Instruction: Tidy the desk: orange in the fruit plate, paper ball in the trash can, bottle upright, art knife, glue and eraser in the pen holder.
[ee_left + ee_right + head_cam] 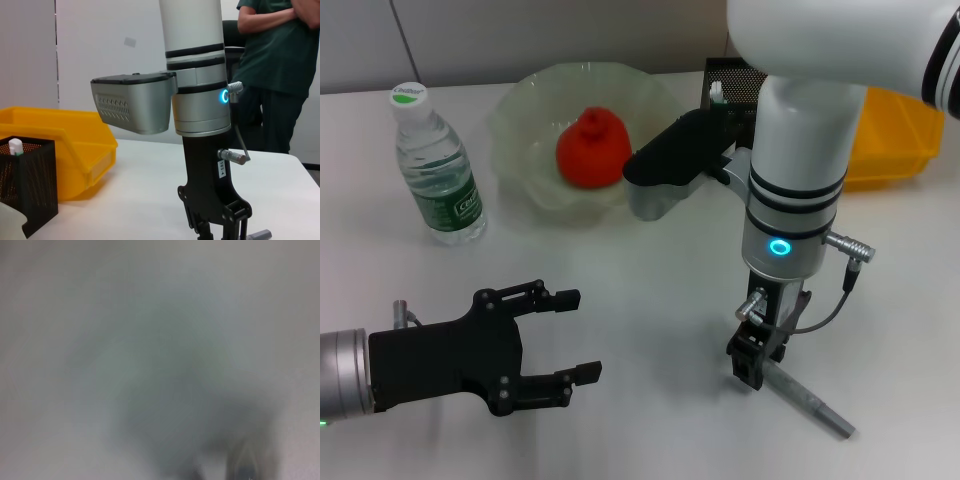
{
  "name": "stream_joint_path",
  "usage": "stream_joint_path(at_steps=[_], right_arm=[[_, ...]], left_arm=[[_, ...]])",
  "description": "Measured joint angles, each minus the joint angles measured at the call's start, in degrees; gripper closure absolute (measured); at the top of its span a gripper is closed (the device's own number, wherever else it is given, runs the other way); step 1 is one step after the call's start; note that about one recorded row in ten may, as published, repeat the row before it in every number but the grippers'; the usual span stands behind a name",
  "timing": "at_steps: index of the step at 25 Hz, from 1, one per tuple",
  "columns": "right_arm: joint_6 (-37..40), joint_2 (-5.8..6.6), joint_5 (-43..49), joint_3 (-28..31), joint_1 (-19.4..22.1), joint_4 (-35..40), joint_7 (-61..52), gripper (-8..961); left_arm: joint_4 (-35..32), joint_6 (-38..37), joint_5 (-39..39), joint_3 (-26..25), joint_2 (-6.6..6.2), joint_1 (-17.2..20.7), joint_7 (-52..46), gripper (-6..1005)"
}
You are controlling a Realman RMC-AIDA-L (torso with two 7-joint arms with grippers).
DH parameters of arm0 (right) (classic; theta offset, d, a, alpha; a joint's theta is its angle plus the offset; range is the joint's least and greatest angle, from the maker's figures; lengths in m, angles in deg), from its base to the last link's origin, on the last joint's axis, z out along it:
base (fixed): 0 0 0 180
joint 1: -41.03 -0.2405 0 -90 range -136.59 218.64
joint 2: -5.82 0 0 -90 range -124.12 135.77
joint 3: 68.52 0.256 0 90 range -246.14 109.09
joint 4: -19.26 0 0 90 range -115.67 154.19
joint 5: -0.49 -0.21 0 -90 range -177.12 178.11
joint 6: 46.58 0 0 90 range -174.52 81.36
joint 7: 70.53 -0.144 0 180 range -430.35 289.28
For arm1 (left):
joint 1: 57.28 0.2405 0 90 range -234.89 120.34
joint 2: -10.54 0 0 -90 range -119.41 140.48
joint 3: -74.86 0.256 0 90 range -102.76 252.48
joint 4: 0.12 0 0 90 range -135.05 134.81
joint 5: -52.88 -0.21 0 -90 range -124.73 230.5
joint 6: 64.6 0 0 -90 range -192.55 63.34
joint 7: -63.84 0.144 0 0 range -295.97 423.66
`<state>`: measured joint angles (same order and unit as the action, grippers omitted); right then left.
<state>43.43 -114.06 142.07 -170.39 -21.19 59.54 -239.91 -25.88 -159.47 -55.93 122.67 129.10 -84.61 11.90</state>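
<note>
Yellow bin (900, 140) behind; person (277, 60) standing.

- The orange (591, 149), red-orange and round with a small bump on top, sits in the middle of the fruit plate (520, 105).
- The fruit plate is a pale, translucent dish with a wavy rim, at the far side of the desk.
- The bottle (435, 170) is clear plastic with a white cap and a green label; it stands upright just left of the fruit plate.
- The pen holder (735, 82) is a black mesh box just right of the plate, with a white-tipped item (16, 146) upright inside it.
- The art knife (809, 398), slim and grey, lies flat on the near right of the desk, one end at the right end effector (752, 368).
</note>
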Motion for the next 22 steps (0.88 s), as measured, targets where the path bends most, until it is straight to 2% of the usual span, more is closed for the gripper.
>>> stream_joint_path(at_steps=[8,15,22], right_arm=[[-0.04,0.0,-0.01,-1.56,-0.32,-0.12,0.01,562],[-0.74,0.0,-0.04,-2.27,-0.36,-0.12,0.05,622],[-1.39,0.0,-0.11,-2.51,-0.36,-0.07,0.2,743]], left_arm=[[0.0,0.26,0.0,0.0,0.0,-0.15,0.0,211],[0.0,0.36,0.04,0.0,0.0,-0.26,0.0,210],[0.11,0.77,0.08,0.0,0.0,-0.32,0.0,210]])
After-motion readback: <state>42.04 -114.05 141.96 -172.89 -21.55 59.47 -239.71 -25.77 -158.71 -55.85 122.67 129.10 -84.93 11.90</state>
